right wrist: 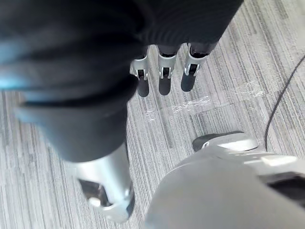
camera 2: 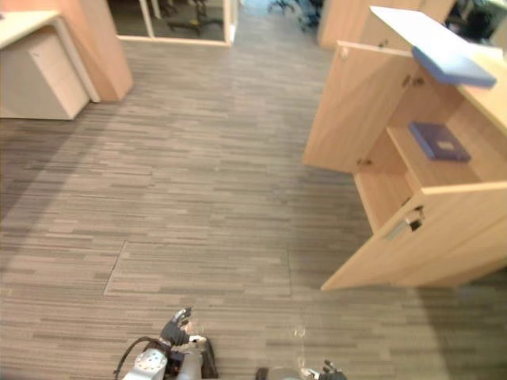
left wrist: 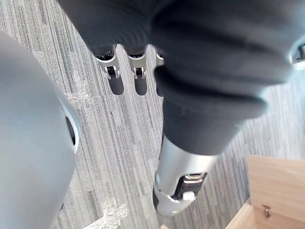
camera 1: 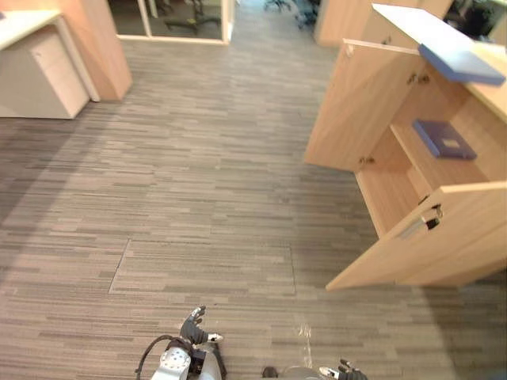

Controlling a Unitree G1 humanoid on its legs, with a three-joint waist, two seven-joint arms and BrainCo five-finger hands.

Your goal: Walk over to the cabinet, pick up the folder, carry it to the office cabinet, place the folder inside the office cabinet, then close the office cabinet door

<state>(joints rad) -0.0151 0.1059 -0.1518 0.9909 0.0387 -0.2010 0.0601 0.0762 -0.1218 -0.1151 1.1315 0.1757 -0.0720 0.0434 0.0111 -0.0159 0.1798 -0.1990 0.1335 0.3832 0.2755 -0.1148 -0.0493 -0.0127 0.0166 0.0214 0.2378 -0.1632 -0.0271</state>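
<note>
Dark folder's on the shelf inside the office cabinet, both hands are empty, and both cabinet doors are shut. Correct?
No: both doors stand open in the left eye view, the far door and the near door swung out. The dark folder does lie on the inside shelf, and the left hand and right hand are empty.

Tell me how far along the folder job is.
Looks done: a dark folder lies on the shelf of the open office cabinet; a lighter blue folder lies on top. In hand: nothing; left hand and right hand hang open over the floor. Left: both doors stand open, so closing remains.
</note>
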